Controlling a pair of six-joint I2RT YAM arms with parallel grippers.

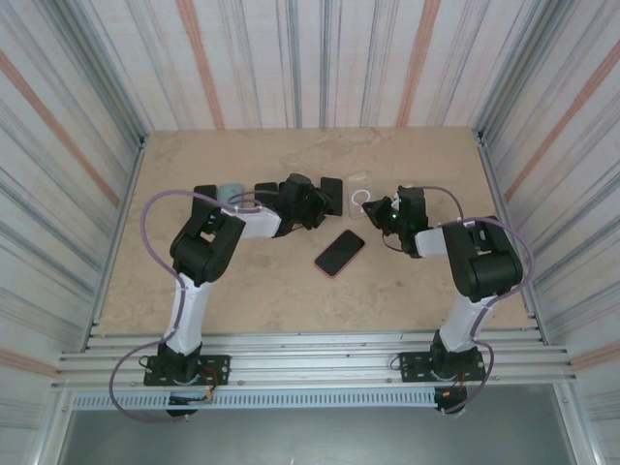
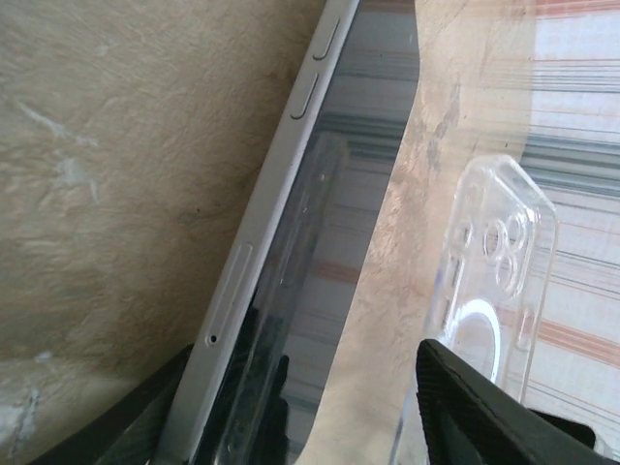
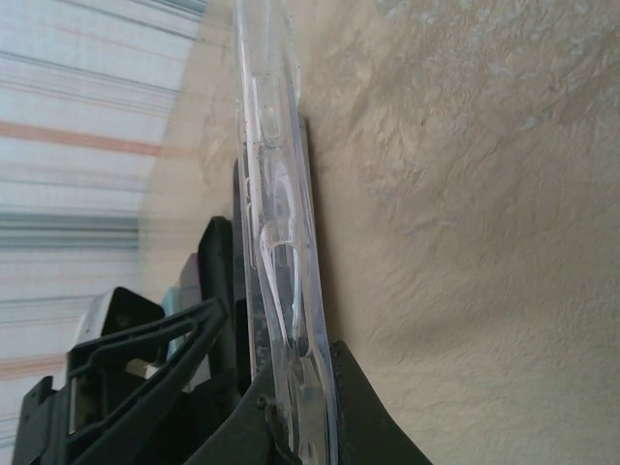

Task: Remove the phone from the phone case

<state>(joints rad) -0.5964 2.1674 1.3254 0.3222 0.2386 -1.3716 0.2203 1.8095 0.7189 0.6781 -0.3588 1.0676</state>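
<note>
Left gripper [image 1: 316, 201] stands partly open around the phone [image 2: 339, 174], one finger close by its metal edge, a gap on the screen side. It should widen fully and back straight off, so nothing drags the phone across the surface [image 2: 116, 145]. Right gripper [image 3: 286, 397] pinches the empty clear case [image 3: 271, 145] just beside and should keep it aside.

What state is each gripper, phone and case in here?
left gripper: open, fingers either side of the silver-edged phone.
right gripper: shut on the clear case.
clear case: empty, held roughly flat.
silver-edged phone: out of the clear case, screen dark.
second phone: lying flat on the table, screen dark.
</note>
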